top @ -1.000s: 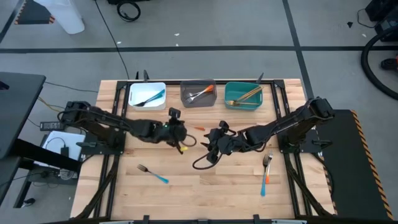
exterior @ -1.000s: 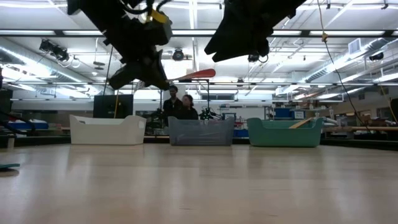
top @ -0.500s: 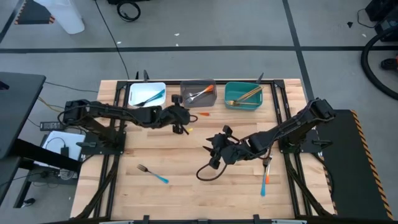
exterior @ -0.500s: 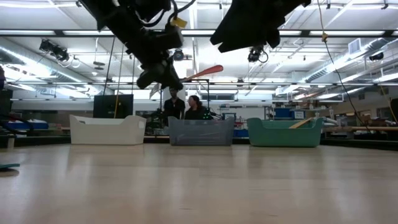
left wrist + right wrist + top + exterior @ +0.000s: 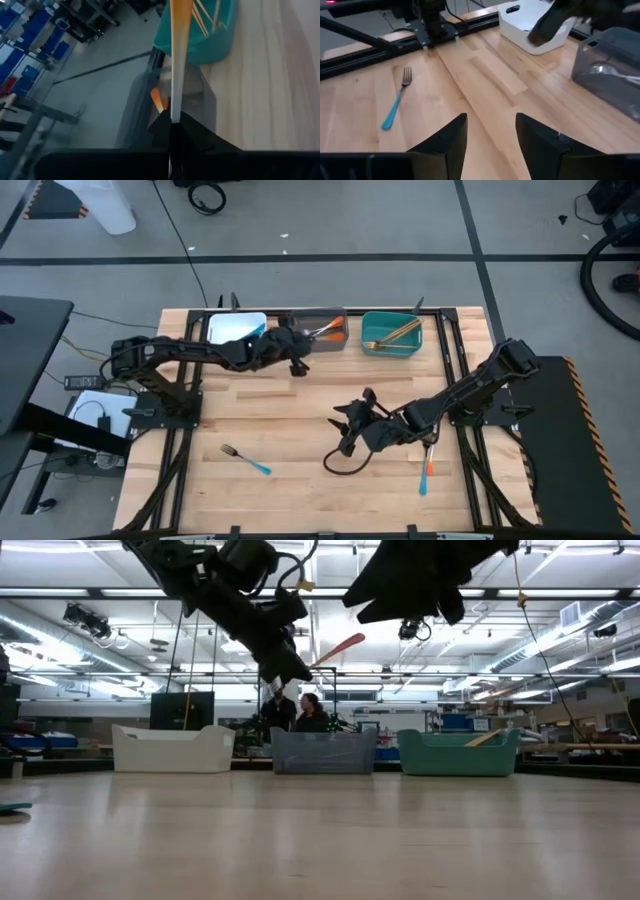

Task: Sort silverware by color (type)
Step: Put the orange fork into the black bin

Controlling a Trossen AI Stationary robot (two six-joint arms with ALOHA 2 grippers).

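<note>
Three bins in a row along the far edge of the surface (image 5: 300, 440), loose silverware nearer the front.

Left bin (image 5: 236, 332), middle bin (image 5: 318, 330), right bin (image 5: 391, 332) each hold utensils; one fork (image 5: 246, 459) lies front-left, two utensils (image 5: 429, 455) front-right.

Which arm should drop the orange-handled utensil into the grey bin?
Left. The left gripper is shut on the orange-handled utensil beside the grey bin. The right gripper is open, empty, mid-table.

I'm scanning every view for lettering, and I'm not finding any readable text, label, brand, number or sign anywhere.
</note>
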